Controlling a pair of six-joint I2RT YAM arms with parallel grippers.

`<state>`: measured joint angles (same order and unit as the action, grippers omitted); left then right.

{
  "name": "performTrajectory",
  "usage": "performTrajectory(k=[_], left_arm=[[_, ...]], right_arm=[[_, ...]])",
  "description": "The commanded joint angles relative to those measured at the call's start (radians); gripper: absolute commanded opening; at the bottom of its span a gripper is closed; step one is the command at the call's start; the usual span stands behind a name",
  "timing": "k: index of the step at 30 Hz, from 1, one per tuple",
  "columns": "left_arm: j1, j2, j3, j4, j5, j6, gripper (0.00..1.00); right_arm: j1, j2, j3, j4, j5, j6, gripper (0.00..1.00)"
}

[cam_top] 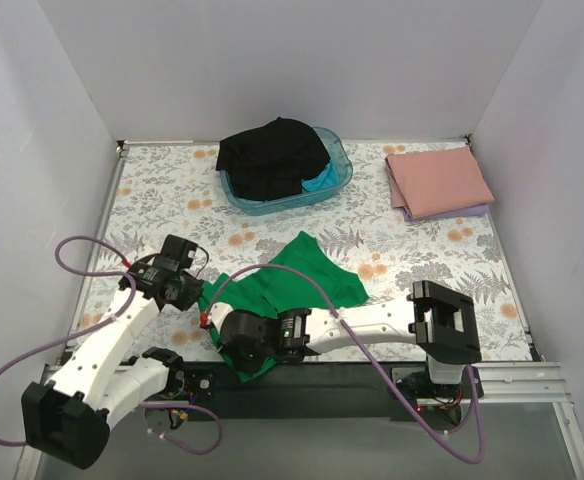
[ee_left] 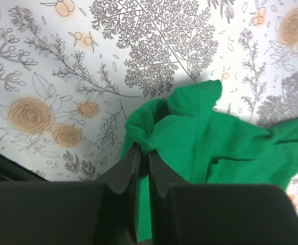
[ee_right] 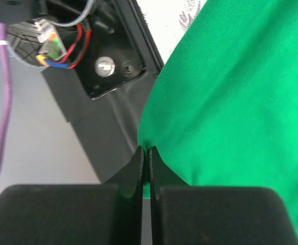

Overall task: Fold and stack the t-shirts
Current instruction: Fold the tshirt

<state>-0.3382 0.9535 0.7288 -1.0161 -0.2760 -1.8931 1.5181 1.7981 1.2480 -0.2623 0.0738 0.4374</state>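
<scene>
A bright green t-shirt (cam_top: 297,278) lies crumpled at the near middle of the table. My left gripper (cam_top: 198,296) is shut on its left edge; the left wrist view shows the fabric (ee_left: 215,148) pinched between the fingers (ee_left: 126,166). My right gripper (cam_top: 234,352) is shut on its near edge over the table's front rail; the right wrist view shows the cloth (ee_right: 236,102) clamped in the jaws. A folded dusty pink t-shirt (cam_top: 438,180) lies on a lilac one (cam_top: 477,211) at the back right. A black t-shirt (cam_top: 272,158) and a turquoise one (cam_top: 320,182) fill the tub.
A translucent blue plastic tub (cam_top: 340,165) stands at the back middle. The floral table cover (cam_top: 162,200) spreads under everything. White walls close in the left, back and right. The black front rail (ee_right: 116,107) with wiring lies just under my right gripper.
</scene>
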Motion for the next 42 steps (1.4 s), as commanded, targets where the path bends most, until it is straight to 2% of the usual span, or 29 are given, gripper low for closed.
performTrajectory(k=[1, 5, 9, 10, 12, 16, 21, 24, 29, 36, 41, 42], left_arm=[[0.008, -0.074, 0.067, -0.07, -0.078, -0.032, 0.0], [0.008, -0.122, 0.092, 0.037, 0.007, 0.041, 0.0], [0.005, -0.064, 0.115, 0.209, 0.194, 0.118, 0.0], [-0.008, -0.008, 0.13, 0.243, 0.225, 0.126, 0.0], [-0.039, 0.057, 0.199, 0.254, 0.216, 0.129, 0.0], [-0.191, 0.221, 0.323, 0.295, 0.129, 0.118, 0.0], [-0.235, 0.401, 0.45, 0.338, 0.126, 0.126, 0.0], [-0.249, 0.458, 0.486, 0.364, 0.133, 0.112, 0.0], [-0.289, 0.58, 0.583, 0.419, 0.139, 0.126, 0.0], [-0.334, 0.824, 0.721, 0.41, 0.172, 0.154, 0.0], [-0.338, 0.996, 0.836, 0.366, 0.133, 0.146, 0.0], [-0.338, 1.017, 0.868, 0.366, 0.136, 0.146, 0.02]], right_arm=[[0.011, -0.089, 0.008, -0.011, -0.054, 0.032, 0.01], [-0.03, -0.18, -0.054, -0.021, -0.042, 0.056, 0.01], [-0.093, -0.304, -0.122, -0.06, 0.009, 0.081, 0.01], [-0.12, -0.324, -0.142, -0.078, 0.014, 0.083, 0.01], [-0.153, -0.382, -0.163, -0.098, 0.026, 0.075, 0.01], [-0.271, -0.468, -0.214, -0.161, 0.037, 0.084, 0.01], [-0.383, -0.575, -0.254, -0.241, 0.047, 0.084, 0.01], [-0.449, -0.629, -0.295, -0.265, 0.034, 0.084, 0.01], [-0.625, -0.695, -0.367, -0.267, -0.034, 0.069, 0.01], [-0.805, -0.711, -0.449, -0.264, -0.097, 0.038, 0.01], [-0.937, -0.637, -0.476, -0.233, -0.13, -0.017, 0.01], [-0.966, -0.623, -0.476, -0.233, -0.129, -0.023, 0.01]])
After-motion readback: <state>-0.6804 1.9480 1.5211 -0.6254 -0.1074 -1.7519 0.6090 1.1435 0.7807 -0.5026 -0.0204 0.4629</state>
